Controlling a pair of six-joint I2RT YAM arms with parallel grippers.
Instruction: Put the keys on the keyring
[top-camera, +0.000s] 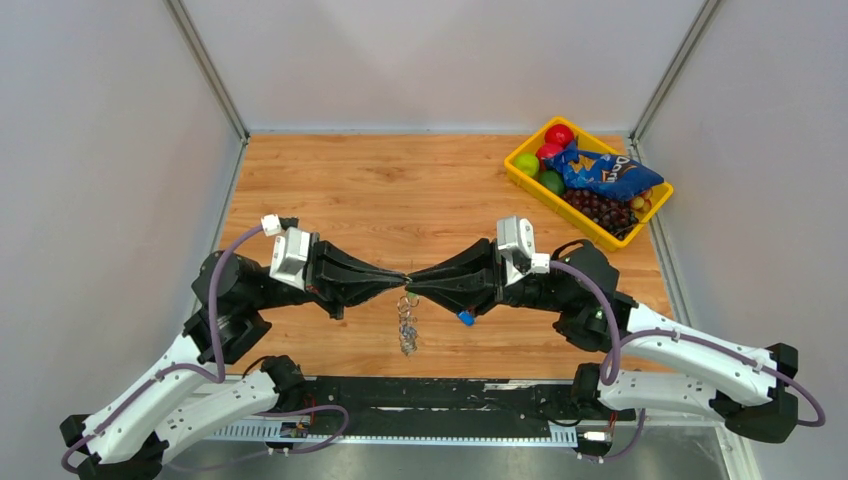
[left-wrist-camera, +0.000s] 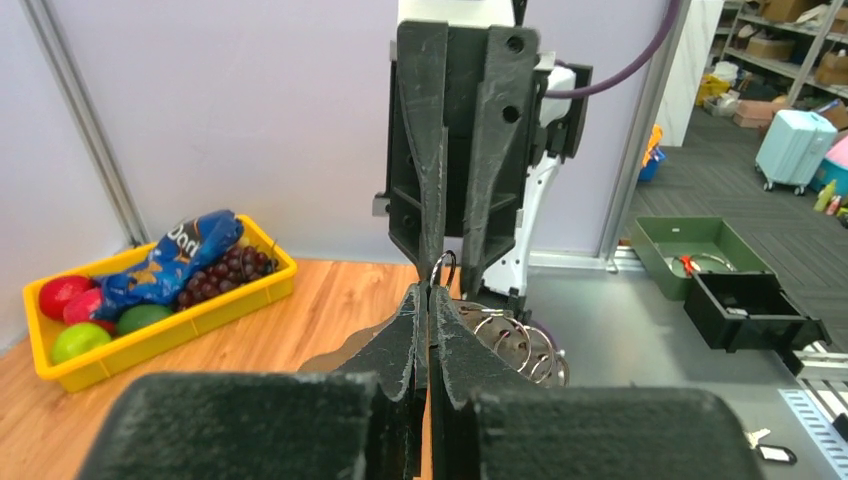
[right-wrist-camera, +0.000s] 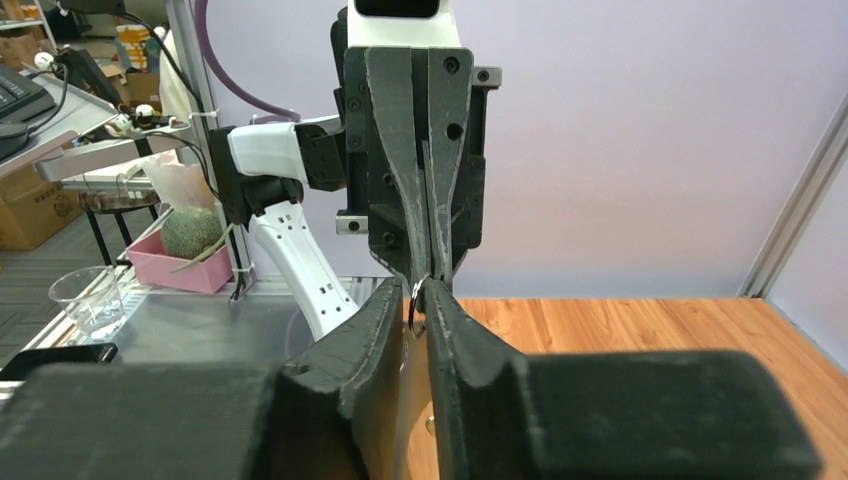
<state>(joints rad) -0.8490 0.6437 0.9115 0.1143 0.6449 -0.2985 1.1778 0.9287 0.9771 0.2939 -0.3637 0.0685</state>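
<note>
Left gripper (left-wrist-camera: 428, 296) fills the foreground of its own wrist view, fingers pressed together at the tips. It appears to be pinching the rim of the keyring (left-wrist-camera: 443, 268), which stands just past those tips.

Right gripper (right-wrist-camera: 418, 292) meets it nose to nose. Its fingers are slightly parted, with a narrow gap about the ring and no firm pinch evident.

Location: the keyring is held in the air over the middle of the table (top-camera: 400, 190), toward the near edge. The chain (top-camera: 407, 335) hangs straight down from it.

One blue-capped key (top-camera: 465, 318) lies on the table beneath the right gripper, just beside the chain and toward the right edge. Another key, with a black fob, lies on the grey surface beside the wood.

A yellow basket (top-camera: 520, 165) of groceries sits at the far right corner, well apart.

Handling assessment:
- Ring: light, thin, stiff and probably slick, so liable to twist in a pinch. Best held across the wire, away from the split end.
- Chain: loose, and will swing.
- Key: small and flat on the wood. The plastic cap offers the better hold, leaving the hole free.
</note>
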